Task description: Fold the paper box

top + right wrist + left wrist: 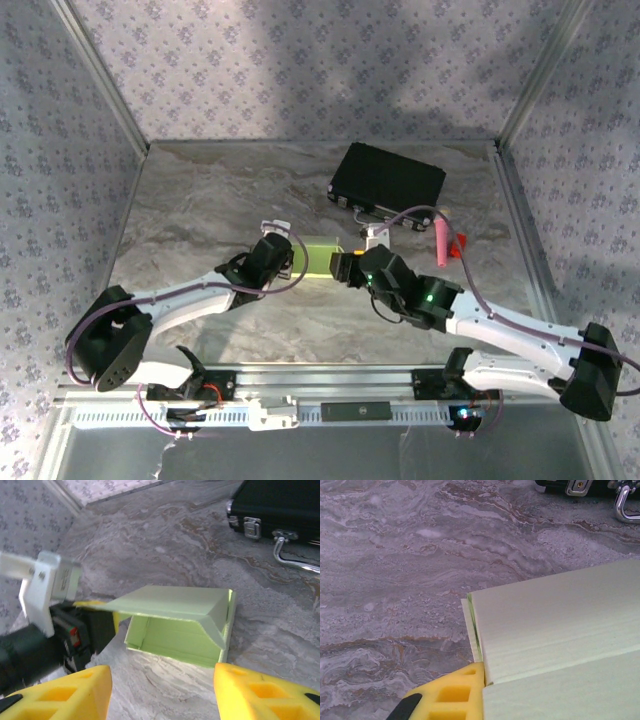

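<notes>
Box [322,259] at worktop [200,190] centre, half formed, one end open. Left fingers [451,696] pinch its top flap's edge; right fingers [260,692] wide, empty, facing the opening. Thin card, likely light, creases easily: grip flaps near folds.

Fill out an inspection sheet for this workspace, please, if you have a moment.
Surface: marbled table, dry and flat.
Job's things: pale green box, partly folded, top flap raised, open side facing the right gripper.
Clutter: black case at the far side; pink item and red item beside it.
Grippers: left gripper shut on the box's flap; right gripper open, short of the box.
Cables: purple cables along both arms, one looping near the case.
Surroundings: patterned walls, metal frame.
</notes>
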Available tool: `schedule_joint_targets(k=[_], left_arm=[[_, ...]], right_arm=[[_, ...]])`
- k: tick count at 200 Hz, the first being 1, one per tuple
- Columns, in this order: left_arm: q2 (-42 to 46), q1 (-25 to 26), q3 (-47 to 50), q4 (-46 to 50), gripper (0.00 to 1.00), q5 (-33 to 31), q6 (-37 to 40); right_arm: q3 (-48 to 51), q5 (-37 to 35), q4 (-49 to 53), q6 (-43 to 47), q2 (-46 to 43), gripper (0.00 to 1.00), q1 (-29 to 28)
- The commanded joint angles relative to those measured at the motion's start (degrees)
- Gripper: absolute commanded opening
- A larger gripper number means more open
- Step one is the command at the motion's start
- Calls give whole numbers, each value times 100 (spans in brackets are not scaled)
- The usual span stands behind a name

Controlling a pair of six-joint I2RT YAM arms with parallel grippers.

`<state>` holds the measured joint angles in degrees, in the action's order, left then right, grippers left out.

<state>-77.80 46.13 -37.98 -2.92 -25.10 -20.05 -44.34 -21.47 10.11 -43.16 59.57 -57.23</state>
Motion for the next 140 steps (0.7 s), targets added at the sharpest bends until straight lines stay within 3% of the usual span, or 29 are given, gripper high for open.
schedule_joint_targets(k=[1,41,92,120,140], left_arm=[[48,76,190,-246,11,19,-69],[39,131,308,-291,16,6,-90],[168,185,400,-214,28,-28,-253],[253,210,444,-127,30,10,-287],[451,227,482,-10,38,106,-364]], right_arm=[[-219,277,-118,-606,130,56,349],[-774,929,-448,-1198,835,47,857],[-1177,1433,-965,-1675,2094,38,915],[-1182,1575,-1126,-1671,2432,36,944],[-1169,1611,-1120,-1653,2562,36,975]])
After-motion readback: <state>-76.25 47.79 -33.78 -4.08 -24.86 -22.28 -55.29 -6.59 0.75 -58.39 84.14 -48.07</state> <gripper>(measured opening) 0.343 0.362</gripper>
